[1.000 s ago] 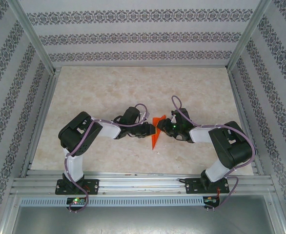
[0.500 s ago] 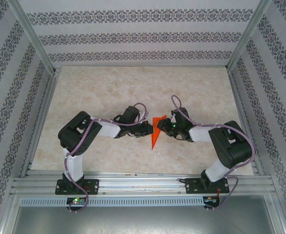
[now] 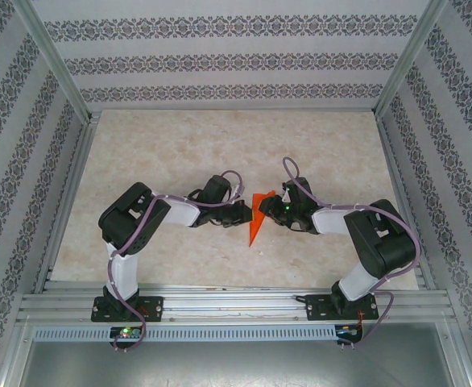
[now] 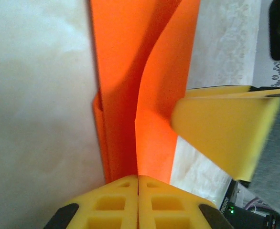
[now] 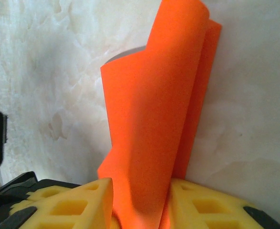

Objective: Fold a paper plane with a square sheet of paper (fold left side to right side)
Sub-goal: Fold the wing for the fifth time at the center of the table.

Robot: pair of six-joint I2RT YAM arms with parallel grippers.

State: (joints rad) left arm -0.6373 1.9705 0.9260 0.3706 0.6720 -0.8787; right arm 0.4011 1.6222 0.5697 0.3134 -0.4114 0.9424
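- Noted a slight leftward shift of left tool (image 3: 242,214) versus one second ago; square sheet of paper (image 3: 255,222) unmoved.
- Found both arms elbow-bent, forearms turned inward, meeting at the sheet mid-bench (image 3: 180,145).
- Left tool: pressed together, pinching the folded sheet's end.
- Right tool (image 5: 141,185): spread slightly around the raised flap.

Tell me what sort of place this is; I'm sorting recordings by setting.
Probably a lab test cell: aluminium frame, patterned wall panels, two robot arms bolted at the edge of a marble-look table.
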